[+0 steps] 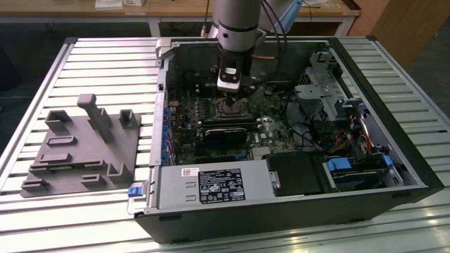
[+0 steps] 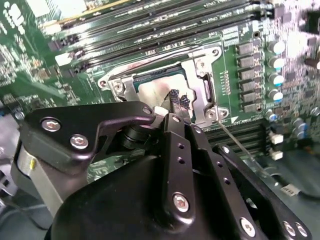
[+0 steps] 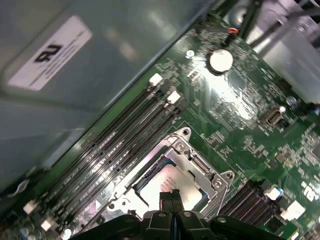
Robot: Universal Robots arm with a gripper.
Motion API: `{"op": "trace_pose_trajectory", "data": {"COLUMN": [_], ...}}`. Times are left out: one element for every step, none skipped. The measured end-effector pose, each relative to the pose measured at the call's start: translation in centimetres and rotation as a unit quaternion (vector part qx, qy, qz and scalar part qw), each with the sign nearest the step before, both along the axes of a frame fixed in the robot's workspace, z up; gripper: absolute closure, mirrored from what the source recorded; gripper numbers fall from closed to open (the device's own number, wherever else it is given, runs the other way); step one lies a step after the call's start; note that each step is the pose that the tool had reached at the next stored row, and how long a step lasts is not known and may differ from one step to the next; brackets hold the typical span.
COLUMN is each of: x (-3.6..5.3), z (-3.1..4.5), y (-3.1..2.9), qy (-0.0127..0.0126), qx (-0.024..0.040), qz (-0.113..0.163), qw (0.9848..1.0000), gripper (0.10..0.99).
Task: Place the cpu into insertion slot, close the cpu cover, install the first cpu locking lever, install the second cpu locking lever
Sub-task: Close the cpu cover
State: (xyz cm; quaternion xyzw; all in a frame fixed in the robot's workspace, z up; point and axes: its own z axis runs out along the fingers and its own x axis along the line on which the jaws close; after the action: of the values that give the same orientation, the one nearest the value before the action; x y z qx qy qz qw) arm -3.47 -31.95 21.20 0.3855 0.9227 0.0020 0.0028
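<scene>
The cpu lies in the insertion slot on the green motherboard, its pale metal top showing through the cut-out. The cpu cover, a silvery frame, lies flat around it. My gripper hangs straight over the socket, shut with nothing between its black fingertips. The tips are over the cpu's pale top, just above or touching it. A thin metal lever rod sticks out from one socket corner, raised off the board.
Rows of black memory slots run beside the socket. In the exterior view the open case encloses a black card, a power supply and drive cages. A grey fixture block lies at the exterior view's left.
</scene>
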Motion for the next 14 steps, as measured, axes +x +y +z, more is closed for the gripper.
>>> {"op": "trace_pose_trajectory", "data": {"x": [0.00, 0.00, 0.00, 0.00, 0.00, 0.00, 0.00, 0.00, 0.00, 0.00, 0.00, 0.00, 0.00, 0.00], "z": [-0.01, -0.02, -0.02, -0.03, -0.04, -0.05, -0.05, -0.06, -0.07, -0.08, -0.08, -0.09, -0.10, -0.10], "y": [0.00, 0.00, 0.00, 0.00, 0.00, 0.00, 0.00, 0.00, 0.00, 0.00, 0.00, 0.00, 0.00, 0.00], "qy": [0.0000, 0.0000, 0.0000, 0.0000, 0.0000, 0.0000, 0.0000, 0.0000, 0.0000, 0.0000, 0.0000, 0.0000, 0.0000, 0.0000], "qx": [0.0000, 0.0000, 0.0000, 0.0000, 0.0000, 0.0000, 0.0000, 0.0000, 0.0000, 0.0000, 0.0000, 0.0000, 0.0000, 0.0000], "qz": [0.009, 0.019, 0.027, 0.037, 0.045, 0.055, 0.064, 0.073, 0.082, 0.091, 0.100, 0.109, 0.118, 0.127], "qw": [1.0000, 0.9998, 0.9996, 0.9993, 0.9990, 0.9985, 0.9980, 0.9974, 0.9967, 0.9958, 0.9950, 0.9940, 0.9930, 0.9919], "gripper": [0.980, 0.980, 0.980, 0.980, 0.980, 0.980, 0.980, 0.980, 0.980, 0.980, 0.980, 0.980, 0.980, 0.980]}}
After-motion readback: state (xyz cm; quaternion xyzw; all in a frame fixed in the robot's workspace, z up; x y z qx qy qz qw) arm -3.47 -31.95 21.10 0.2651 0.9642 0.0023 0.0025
